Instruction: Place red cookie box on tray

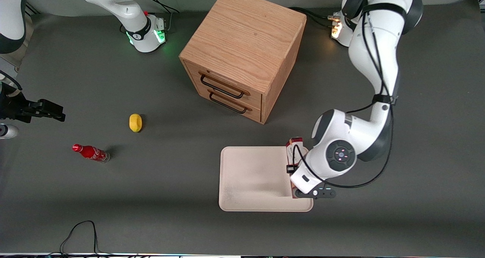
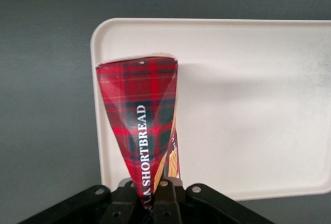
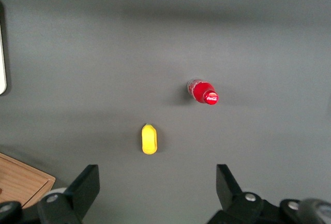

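While gripper (image 2: pixel 152 195) clamps red cookie box (image 2: pixel 139 125) | long axis along tray (image 2: pixel 248 105) edge

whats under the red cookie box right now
The tray lies under the red cookie box, which the pincer grips at one end, over the tray's edge nearest the working arm. Whether the box's lower end touches the tray is hidden by the box itself.

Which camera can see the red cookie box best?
The left wrist view shows it best: the red cookie box fills the middle, plaid with white lettering, pinched in the claw above the tray. In the front view the working arm hides most of the box. The right wrist view does not show it.
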### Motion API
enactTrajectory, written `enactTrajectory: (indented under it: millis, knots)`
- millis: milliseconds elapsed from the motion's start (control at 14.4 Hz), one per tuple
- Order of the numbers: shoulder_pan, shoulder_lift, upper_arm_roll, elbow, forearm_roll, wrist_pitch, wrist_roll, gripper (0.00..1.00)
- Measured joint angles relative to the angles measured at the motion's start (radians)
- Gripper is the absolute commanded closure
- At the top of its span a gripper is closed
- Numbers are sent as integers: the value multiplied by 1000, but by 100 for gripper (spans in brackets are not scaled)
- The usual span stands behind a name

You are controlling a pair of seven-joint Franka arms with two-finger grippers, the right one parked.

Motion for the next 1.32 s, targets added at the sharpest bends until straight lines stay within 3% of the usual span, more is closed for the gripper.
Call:
enactTrajectory:
  millis: [416,485,554,970,1317]
  knots:
    - [-17,30,51,-50,7,111,11,100]
    - [-17,32,61,-52,7,116,13,58]
    - [-17,33,67,-52,7,117,13,3]
    - [-21,18,69,-46,6,142,13,0]
    - [29,-149,85,-97,-9,22,11,0]
